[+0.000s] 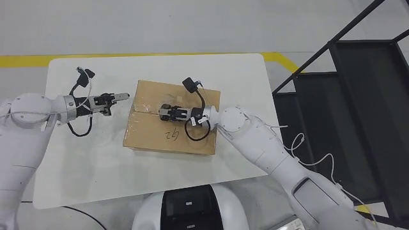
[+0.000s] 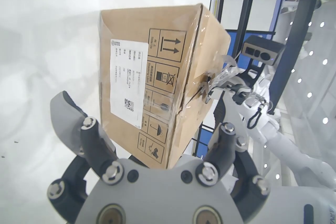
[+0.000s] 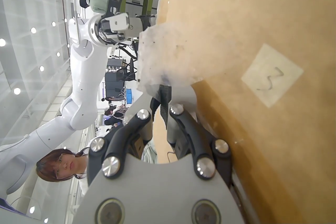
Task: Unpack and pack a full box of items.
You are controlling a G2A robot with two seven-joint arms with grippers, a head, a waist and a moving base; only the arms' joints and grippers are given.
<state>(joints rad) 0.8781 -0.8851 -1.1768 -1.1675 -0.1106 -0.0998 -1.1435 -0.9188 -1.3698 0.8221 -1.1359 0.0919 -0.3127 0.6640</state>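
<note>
Peeling's the job, I reckon: right gripper (image 1: 167, 111), pinched closed on a loose flap of clear tape (image 3: 168, 59), lies flat over the sealed box (image 1: 150, 137) mid-frame on the worktop (image 1: 83, 166), arm stretched in from lower right. I'd pull low along the seam. Spread wide and empty, left gripper (image 1: 119, 97) hovers just left of the box.

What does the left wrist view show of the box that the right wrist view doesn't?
Left wrist view adds: the box side face with the white label and printed handling symbols, the taped seam along its edge, and the open left claw facing that side.

Right wrist view adds: a close look at the small square patch with a handwritten mark on the box top.

Shared: the right claw on the box top, shut on a lifted tape strip.
</note>
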